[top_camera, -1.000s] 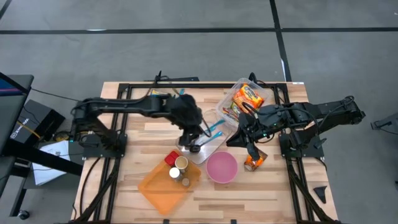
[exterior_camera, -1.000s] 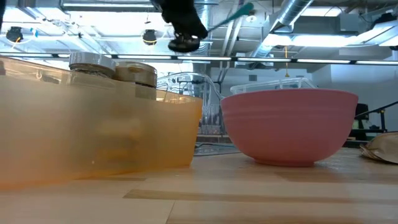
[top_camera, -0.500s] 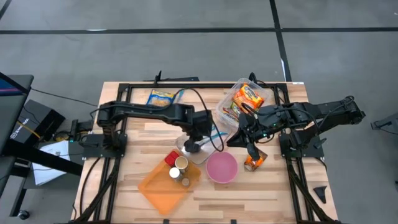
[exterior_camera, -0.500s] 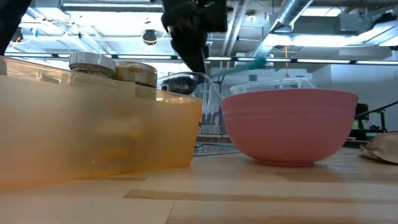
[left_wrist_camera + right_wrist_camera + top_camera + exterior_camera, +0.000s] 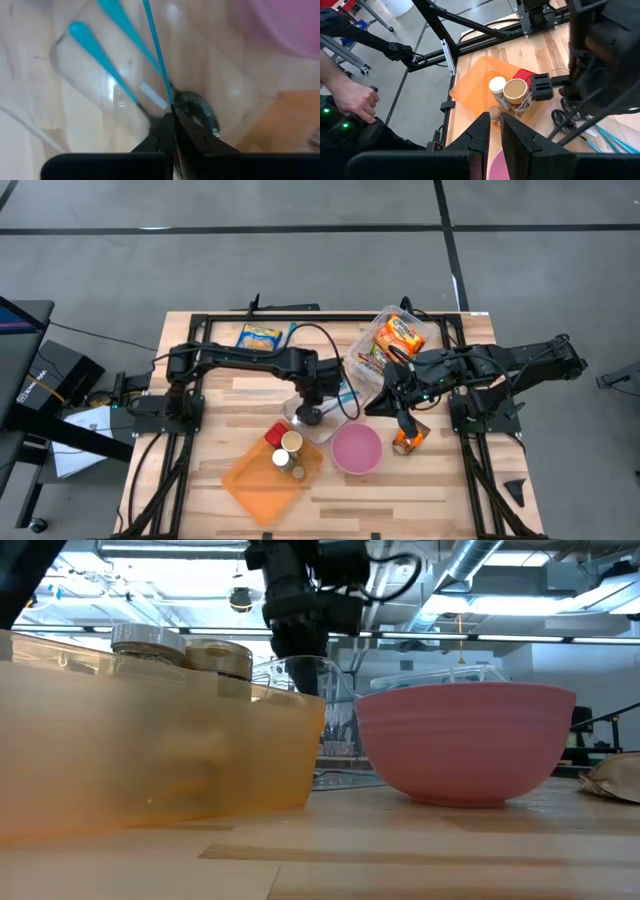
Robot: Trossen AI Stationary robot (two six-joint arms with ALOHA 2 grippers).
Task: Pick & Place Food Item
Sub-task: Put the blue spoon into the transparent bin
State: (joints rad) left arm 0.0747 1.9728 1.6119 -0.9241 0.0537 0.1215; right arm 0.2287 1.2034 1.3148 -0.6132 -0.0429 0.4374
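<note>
A: Starting at the left of the bench (image 5: 210,490), what are we seeing?

B: We are seeing a yellow food packet (image 5: 259,337) lying at the far edge, untouched. Nearer us, the orange tray (image 5: 252,480) is carrying small jars (image 5: 291,443), probably parked there to keep them together.

A: And the left hand (image 5: 312,416)?

B: We are watching it hanging low over the clear plastic container (image 5: 322,415) beside the tray. Its fingers (image 5: 165,131) are pressed together on the dark neck of a teal-handled spoon (image 5: 172,102), with the bowl of the spoon down inside the container. We are judging that it is lowering the spoon to lay it in the container.

A: Moving rightward?

B: The pink bowl (image 5: 357,449) is sitting just beside that container. Behind it, a clear tub (image 5: 390,340) of orange snack packs (image 5: 398,333) is leaning at the far right.

A: The right hand (image 5: 402,420)?

B: It is hovering between the tub and an orange snack bag (image 5: 408,440) lying on the bench. Its fingers (image 5: 485,131) are standing nearly together with nothing between them, so we are judging that it is waiting.
</note>
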